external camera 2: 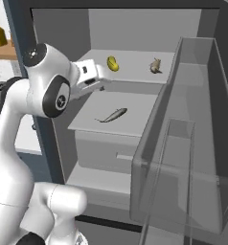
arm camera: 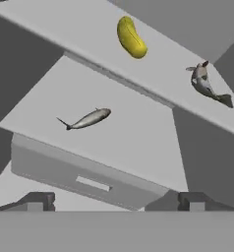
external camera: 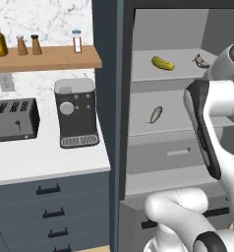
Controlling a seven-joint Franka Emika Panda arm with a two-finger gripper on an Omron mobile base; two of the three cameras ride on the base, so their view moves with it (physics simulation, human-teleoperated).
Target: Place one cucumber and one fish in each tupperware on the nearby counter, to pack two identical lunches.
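A yellow-green cucumber (external camera: 162, 63) (external camera 2: 113, 63) (arm camera: 131, 37) lies on the upper shelf of the open fridge. A small silver fish (external camera: 201, 60) (external camera 2: 155, 66) (arm camera: 205, 84) lies to its right on that shelf. A second fish (external camera: 156, 114) (external camera 2: 113, 115) (arm camera: 87, 118) lies on the shelf below. My gripper (external camera 2: 100, 84) (arm camera: 114, 202) hangs at the left front of the shelves, level with the upper one, open, with nothing between its fingers. The white counter (external camera: 40, 157) runs left of the fridge. The tupperware is out of view.
A black toaster (external camera: 13, 118) and a coffee machine (external camera: 77, 112) stand on the counter under a wooden shelf (external camera: 50, 58) of jars. The open fridge door with clear bins (external camera 2: 192, 143) stands close on the right. A grey drawer (external camera 2: 117, 154) sits below the shelves.
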